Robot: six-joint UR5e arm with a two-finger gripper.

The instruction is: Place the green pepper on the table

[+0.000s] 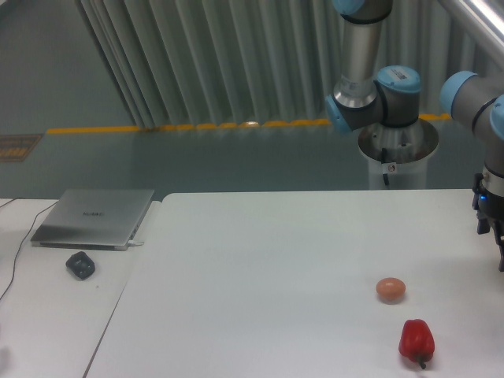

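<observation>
Camera view, fixed above the scene, shows the table (260, 268) bearing a red pepper (416, 340) near its lower right and a small brownish-orange egg-shaped object (390, 289) just above it, the two near each other but apart. No green pepper shows anywhere in view; it may lie past the right edge, though that is only a guess. At that edge the gripper (490, 216) is cut off by the frame, so I cannot tell whether its fingers are spread, closed, or holding anything. On the narrower desk (47, 315) to the left rest a closed silver laptop (94, 217) and a dark mouse (81, 264). Judging by this, the task appears to be at its fetching stage, and the next move calls for moving the gripper further right, past the picture's edge.
</observation>
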